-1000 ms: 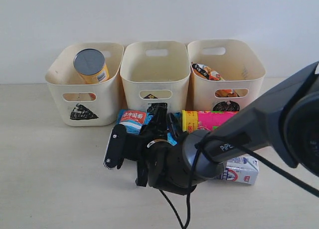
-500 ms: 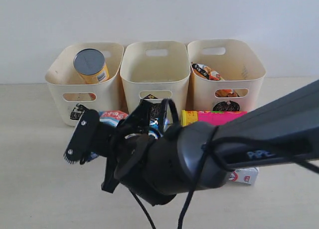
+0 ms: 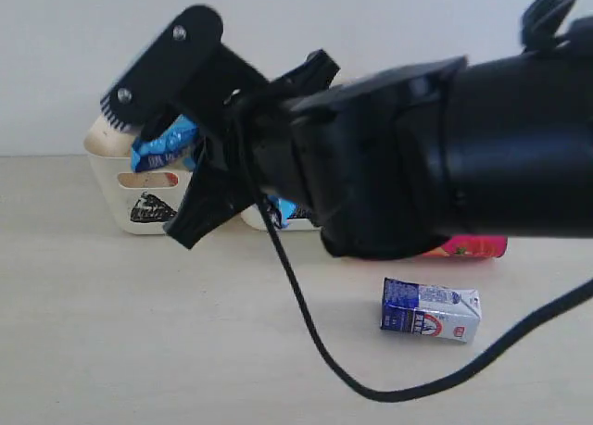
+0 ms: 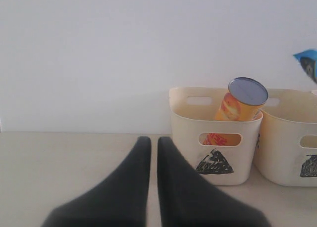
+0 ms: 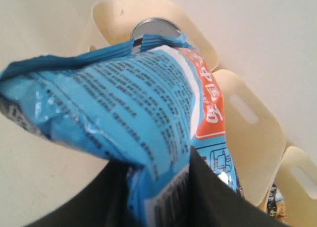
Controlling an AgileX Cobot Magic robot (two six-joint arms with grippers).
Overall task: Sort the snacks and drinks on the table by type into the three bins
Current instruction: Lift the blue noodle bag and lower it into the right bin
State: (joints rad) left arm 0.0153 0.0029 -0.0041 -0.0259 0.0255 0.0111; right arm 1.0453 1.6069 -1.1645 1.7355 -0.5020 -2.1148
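Observation:
My right gripper (image 3: pixel 156 158) is shut on the blue noodle packet (image 3: pixel 163 145), holding it in the air in front of the triangle bin (image 3: pixel 116 195). In the right wrist view the packet (image 5: pixel 138 108) fills the frame between the jaws of the right gripper (image 5: pixel 159 175). The yellow-orange tube (image 4: pixel 238 102) stands tilted inside the triangle bin (image 4: pixel 188 138). A blue-and-white carton (image 3: pixel 431 310) lies on the table (image 3: pixel 111 332). An end of the pink tube (image 3: pixel 474 247) shows under the arm. My left gripper (image 4: pixel 154 144) hangs shut and empty, left of the triangle bin.
The right arm hides most of the middle and right bins in the exterior view. The middle bin (image 4: pixel 292 138) stands against the triangle bin, and the third bin (image 5: pixel 303 183) is beyond it. A black cable (image 3: pixel 306 332) hangs in a loop from the right arm. A white wall is behind the bins.
The right gripper has risen from the table in front of the bins, carrying the blue noodle packet up and left to the triangle bin. The carton now lies uncovered.

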